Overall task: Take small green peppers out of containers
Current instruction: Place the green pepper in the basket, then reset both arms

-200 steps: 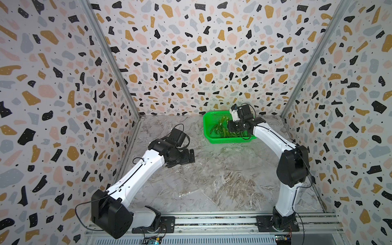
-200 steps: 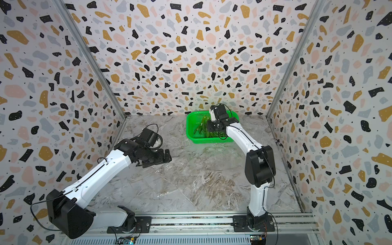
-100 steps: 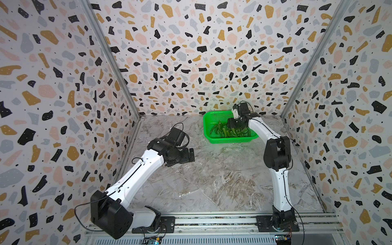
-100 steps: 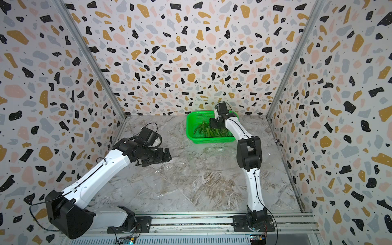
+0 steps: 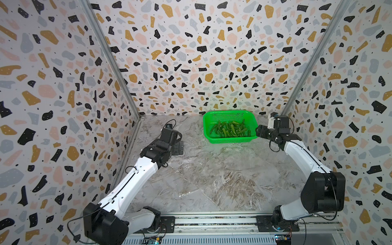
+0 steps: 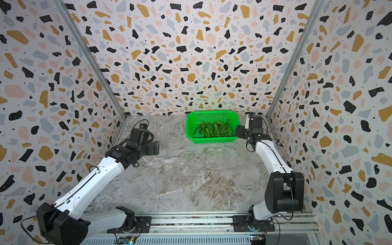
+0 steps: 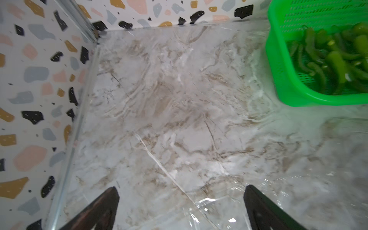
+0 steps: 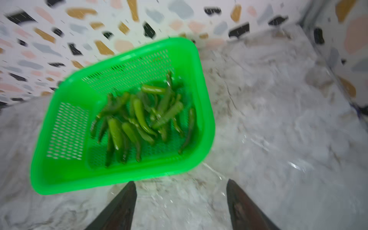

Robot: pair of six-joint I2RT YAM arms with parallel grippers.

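Observation:
Several small green peppers [image 5: 230, 129] [image 6: 214, 128] lie heaped in a bright green perforated basket [image 5: 229, 140] at the back of the table. They also show in the right wrist view [image 8: 139, 119] and the left wrist view [image 7: 334, 59]. My right gripper [image 5: 257, 131] [image 8: 181, 181] stands open and empty just off the basket's right side. My left gripper [image 5: 180, 147] [image 7: 181, 187] is open over the left part of the table. A faint clear plastic container [image 7: 213, 205] lies by its fingertips. More clear plastic glints in front of the basket [image 5: 232, 148].
Patterned walls close in the marble table [image 5: 212, 186] on three sides. The basket [image 6: 212, 140] stands near the back wall, right of centre. The right arm's elbow [image 5: 322, 191] is close to the right wall. A rail [image 5: 212, 221] runs along the front edge.
My right gripper has opened and pulled back from over the basket to its right side, the arm swinging toward the right wall. The left arm has shifted a little, its gripper moving back and to the left.

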